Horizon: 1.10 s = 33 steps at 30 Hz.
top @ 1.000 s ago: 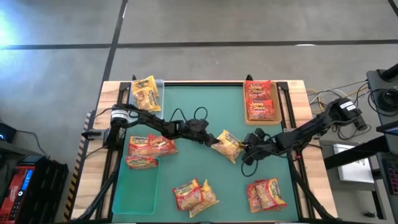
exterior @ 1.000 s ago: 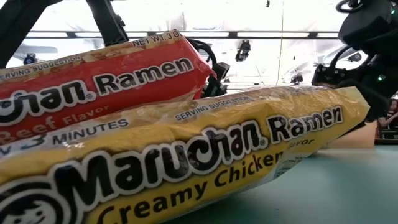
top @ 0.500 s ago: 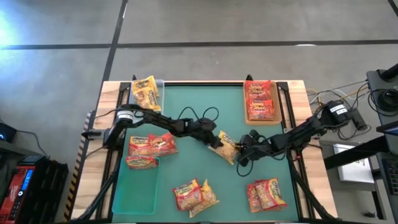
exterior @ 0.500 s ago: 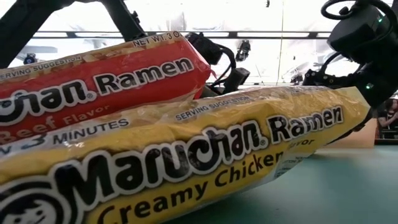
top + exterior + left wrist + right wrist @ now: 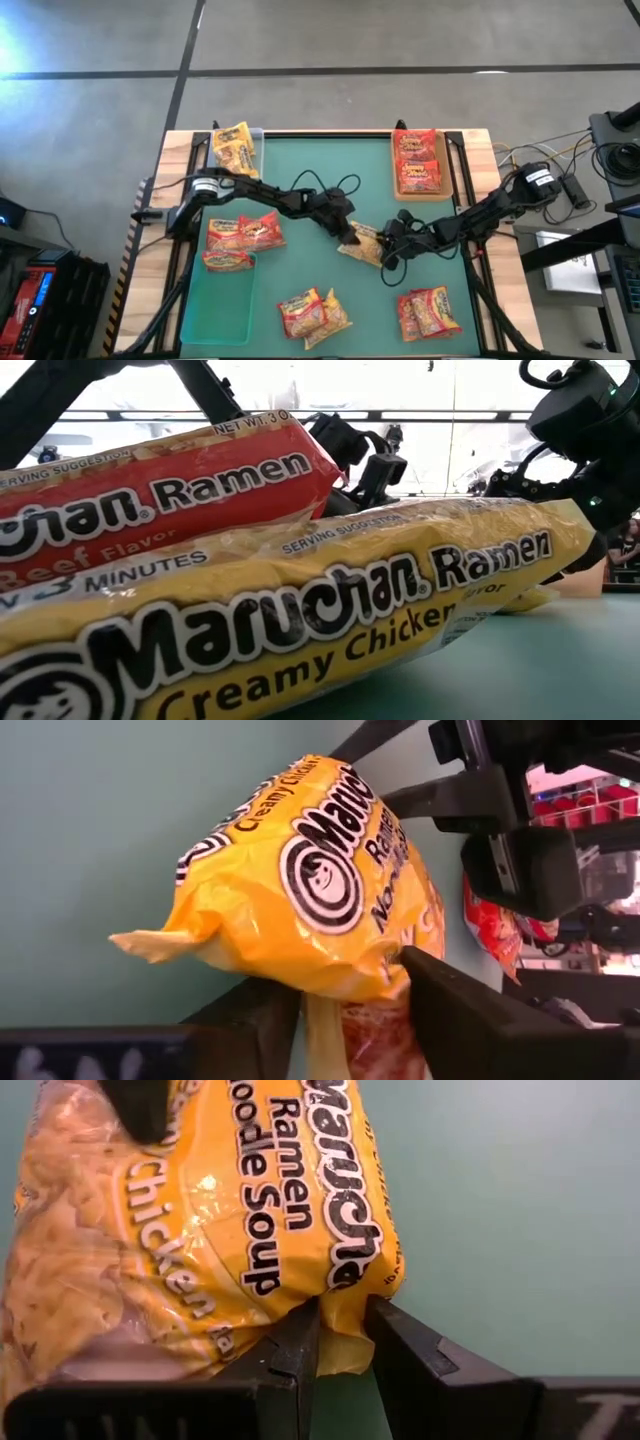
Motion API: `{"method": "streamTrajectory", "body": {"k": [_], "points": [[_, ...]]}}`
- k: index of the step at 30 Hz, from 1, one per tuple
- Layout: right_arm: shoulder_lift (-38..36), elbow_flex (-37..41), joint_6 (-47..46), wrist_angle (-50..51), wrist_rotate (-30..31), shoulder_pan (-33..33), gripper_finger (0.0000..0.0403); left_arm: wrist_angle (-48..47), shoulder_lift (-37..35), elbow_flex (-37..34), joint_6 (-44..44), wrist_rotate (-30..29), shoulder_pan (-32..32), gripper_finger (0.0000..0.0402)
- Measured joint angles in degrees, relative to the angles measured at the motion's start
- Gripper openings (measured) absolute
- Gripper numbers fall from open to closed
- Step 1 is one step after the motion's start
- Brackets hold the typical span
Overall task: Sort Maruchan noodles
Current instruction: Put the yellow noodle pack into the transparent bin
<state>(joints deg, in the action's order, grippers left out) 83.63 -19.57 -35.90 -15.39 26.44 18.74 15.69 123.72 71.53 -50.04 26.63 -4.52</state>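
Two claws meet at one yellow packet (image 5: 366, 243) mid-table: left claw (image 5: 352, 233) has moved in, right claw (image 5: 389, 243) pinches its edge, so a handover looks underway.

This looks like a robotics lab or workshop. A wooden table (image 5: 178, 150) topped with a green mat (image 5: 320, 170) stands on a bare grey concrete floor (image 5: 320, 60) crossed by dark lines. Loose cables (image 5: 520, 152) and black equipment (image 5: 620, 150) sit beside it, and a red and black toolbox (image 5: 40, 290) stands on the other side.
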Motion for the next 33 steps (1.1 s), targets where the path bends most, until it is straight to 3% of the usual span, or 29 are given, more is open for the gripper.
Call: {"method": "streamTrajectory", "body": {"k": [4,11,20,33], "points": [[-3.0,0.0,0.1,0.4,-0.7,0.1,0.0079,0.1,-0.1,-0.4,0.6,0.9,-0.8,0.0096],[-10.8,0.1,-1.0,5.4,-8.6,0.1,0.0107,-0.4,-0.5,-0.7,2.3,5.4,-2.6,0.0008],[-17.8,0.1,-5.6,13.3,-12.3,0.1,0.0160,-1.6,-4.4,-1.7,7.7,8.3,-6.2,0.0003],[-15.6,0.1,-7.2,13.8,-11.5,0.1,0.0166,-18.1,-16.4,-1.8,21.4,4.3,-13.2,0.0001]]}}
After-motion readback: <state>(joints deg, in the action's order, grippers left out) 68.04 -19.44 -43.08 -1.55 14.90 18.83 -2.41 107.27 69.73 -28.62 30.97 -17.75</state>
